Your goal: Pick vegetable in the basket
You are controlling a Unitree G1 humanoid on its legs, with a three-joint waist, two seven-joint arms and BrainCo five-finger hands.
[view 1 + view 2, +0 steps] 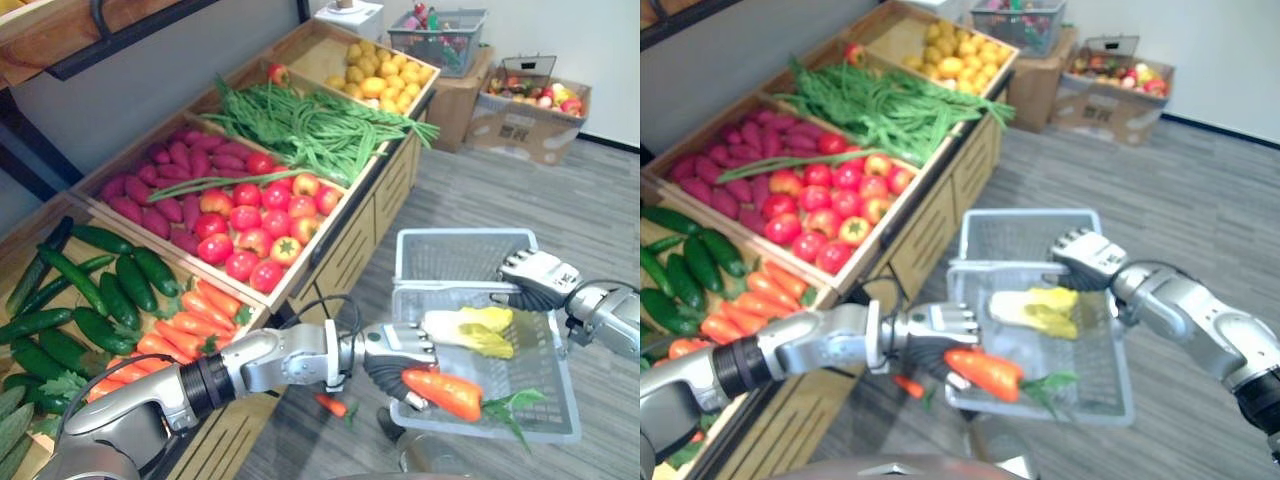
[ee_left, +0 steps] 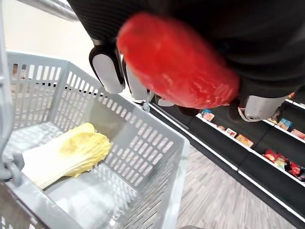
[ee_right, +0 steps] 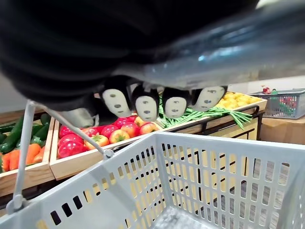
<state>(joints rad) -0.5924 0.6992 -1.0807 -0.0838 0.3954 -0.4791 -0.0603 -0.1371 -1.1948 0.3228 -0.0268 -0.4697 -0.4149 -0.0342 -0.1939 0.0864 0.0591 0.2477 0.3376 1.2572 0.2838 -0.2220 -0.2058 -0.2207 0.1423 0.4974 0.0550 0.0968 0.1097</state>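
So on the wooden stand (image 1: 375,215), the cucumbers (image 1: 100,290) sit at the near left corner with the crate carrots (image 1: 185,320) right beside them. Next along are tomatoes (image 1: 255,230), then long green beans (image 1: 300,125) toward the far end.

My left hand (image 1: 400,350) is reaching out past the stand's front edge, fingers curled round a carrot (image 1: 445,393). The carrot is at the near left corner of the grey plastic basket (image 1: 450,255), leafy end pointing in along the near edge. I can't tell whether it's touching the bottom or just hanging over it.

A napa cabbage (image 1: 470,330) is lying inside, roughly mid-basket. My right hand (image 1: 535,275) is at the far right side, fingers wrapped round the basket handle (image 1: 440,290), holding the whole thing up off the floor.
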